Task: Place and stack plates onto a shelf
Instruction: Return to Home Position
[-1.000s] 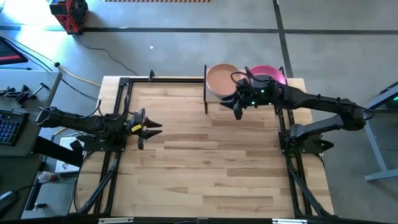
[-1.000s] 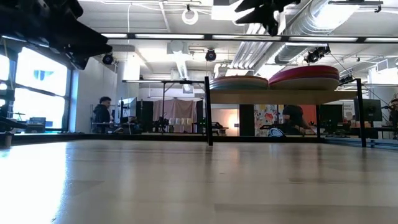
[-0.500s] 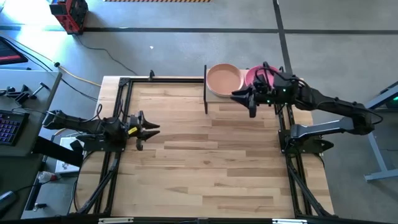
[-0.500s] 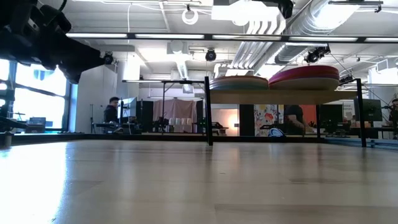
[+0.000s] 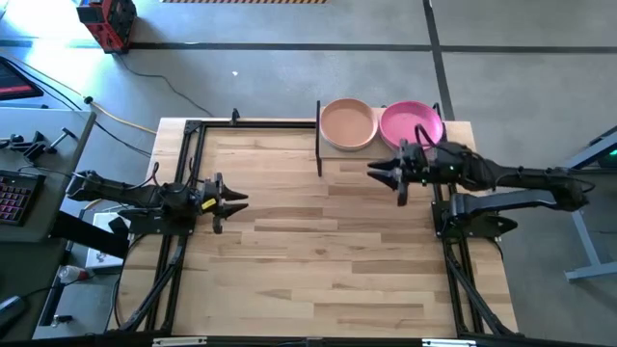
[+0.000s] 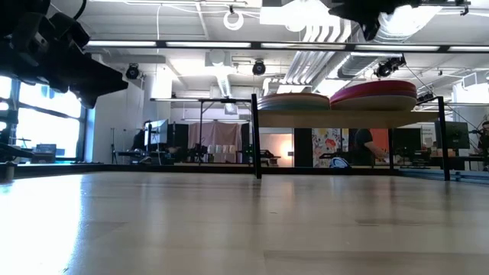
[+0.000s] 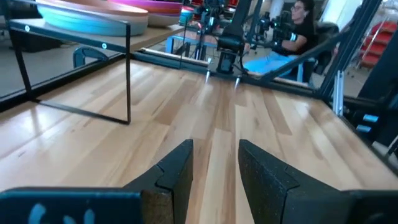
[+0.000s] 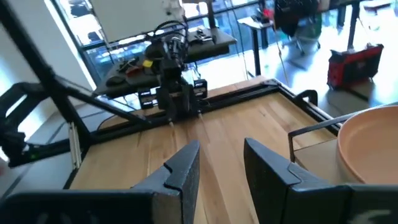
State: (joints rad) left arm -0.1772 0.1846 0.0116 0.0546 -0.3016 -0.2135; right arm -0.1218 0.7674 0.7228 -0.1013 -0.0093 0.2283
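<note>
Plates [image 5: 347,123] stacked, peach, magenta (on shelf [image 6: 336,120])

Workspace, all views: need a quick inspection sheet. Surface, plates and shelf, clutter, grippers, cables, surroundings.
Surface: wooden tabletop, bare between the arms.
Job's things: shelf at the far edge carries two stacks; peach plate tops one, magenta plate tops the other.
Clutter: nothing seen on the tabletop.
Grippers: left gripper open and empty, near the table's left edge; right gripper open and empty, in front of the shelf.
Cables: one cable runs on the floor off the table's far-left corner.
Surroundings: red case on the floor, keyboard on a side desk, seated person beyond the table.
</note>
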